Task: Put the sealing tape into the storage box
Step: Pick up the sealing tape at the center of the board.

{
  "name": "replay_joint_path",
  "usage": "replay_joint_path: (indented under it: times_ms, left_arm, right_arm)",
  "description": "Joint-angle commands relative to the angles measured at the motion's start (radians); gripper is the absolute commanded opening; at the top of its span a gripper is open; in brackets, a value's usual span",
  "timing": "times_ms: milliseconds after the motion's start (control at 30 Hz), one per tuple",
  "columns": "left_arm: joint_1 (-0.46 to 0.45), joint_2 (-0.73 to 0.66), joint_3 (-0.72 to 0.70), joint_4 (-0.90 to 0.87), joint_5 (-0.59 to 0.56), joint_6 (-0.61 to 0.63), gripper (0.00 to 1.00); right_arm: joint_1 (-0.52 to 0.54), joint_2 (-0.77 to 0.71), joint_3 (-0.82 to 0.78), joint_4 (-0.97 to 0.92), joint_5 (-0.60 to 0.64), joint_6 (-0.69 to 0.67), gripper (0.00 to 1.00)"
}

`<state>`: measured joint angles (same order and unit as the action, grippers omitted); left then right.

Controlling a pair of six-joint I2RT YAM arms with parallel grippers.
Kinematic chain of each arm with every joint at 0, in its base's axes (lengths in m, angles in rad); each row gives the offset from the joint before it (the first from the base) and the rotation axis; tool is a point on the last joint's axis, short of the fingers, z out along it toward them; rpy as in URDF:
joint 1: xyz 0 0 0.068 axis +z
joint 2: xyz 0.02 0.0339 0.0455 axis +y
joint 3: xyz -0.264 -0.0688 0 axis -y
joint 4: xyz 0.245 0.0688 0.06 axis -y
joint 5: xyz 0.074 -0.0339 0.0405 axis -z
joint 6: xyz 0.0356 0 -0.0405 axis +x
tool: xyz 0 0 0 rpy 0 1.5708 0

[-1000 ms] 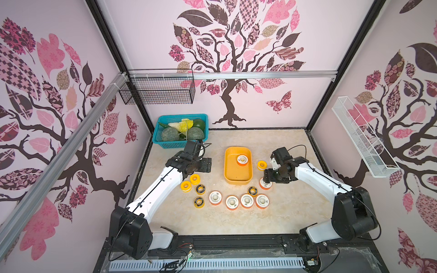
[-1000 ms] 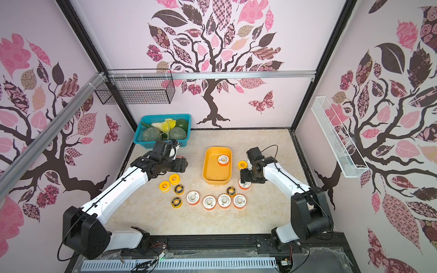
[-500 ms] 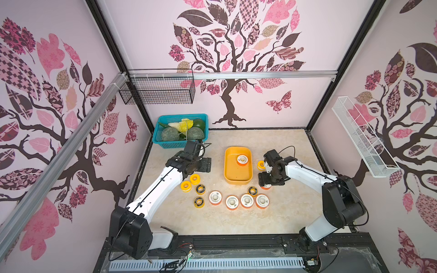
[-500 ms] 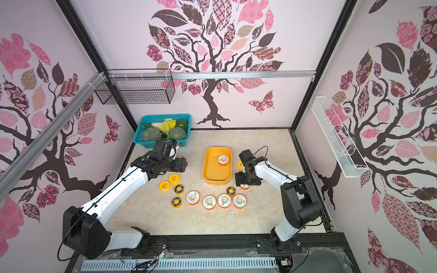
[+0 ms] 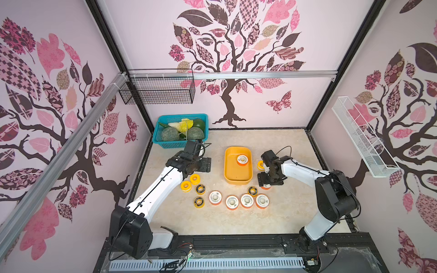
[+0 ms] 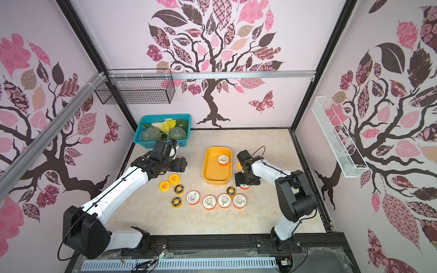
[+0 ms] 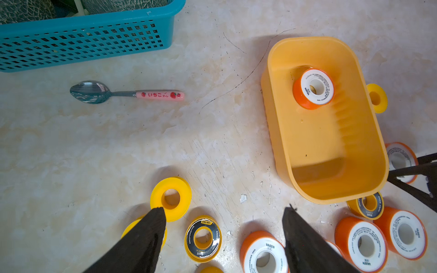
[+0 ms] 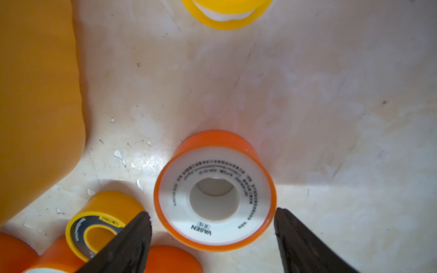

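Pink walls [image 5: 260, 106] with tree decals enclose a beige, scratched, marbled worktop [image 5: 283, 212]. The yellow-orange storage box [image 5: 237, 176] sits mid-worktop and holds one sealing tape spool [image 5: 242, 160]. The other spools [image 5: 247, 201] lie loose just before and beside it. The left tool [image 7: 224, 208] hangs spread and empty above yellow spools [image 7: 170, 198]. The right tool [image 8: 211, 211] stands spread astride an orange-rimmed spool [image 8: 214, 191], not clamped on it.

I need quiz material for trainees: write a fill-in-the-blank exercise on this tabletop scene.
1. The storage box holds exactly ___ orange-rimmed spool.
2. The right gripper has its jaws ___ on either side of another orange-rimmed spool on the table.
3. The spoon beside the teal basket has a ___ handle.
Missing words: one; open; pink.
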<state>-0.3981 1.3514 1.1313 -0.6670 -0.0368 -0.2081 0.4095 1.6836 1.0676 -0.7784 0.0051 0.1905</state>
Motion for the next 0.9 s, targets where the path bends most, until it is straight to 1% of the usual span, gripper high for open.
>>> replay_joint_path:
  times_ms: [0,200,433,667,867]
  left_arm:
    - [0.001,0.008,0.017,0.007,-0.006,0.012,0.83]
    - [0.001,0.014,0.019,0.006,-0.009,0.013,0.83]
    - [0.002,0.016,0.021,0.004,-0.009,0.013,0.83]
    - [0.002,0.019,0.022,0.000,-0.008,0.012,0.82]
    - [0.002,0.018,0.022,0.000,-0.008,0.013,0.82]
  right_arm:
    - [0.007,0.030,0.049,0.014,0.027,0.019,0.84]
    - [0.007,0.051,0.060,0.022,0.066,0.044,0.81]
    - [0.007,0.076,0.068,0.019,0.059,0.043,0.79]
    - [0.007,0.085,0.068,0.016,0.061,0.043,0.75]
    - [0.007,0.097,0.069,0.011,0.058,0.042,0.76]
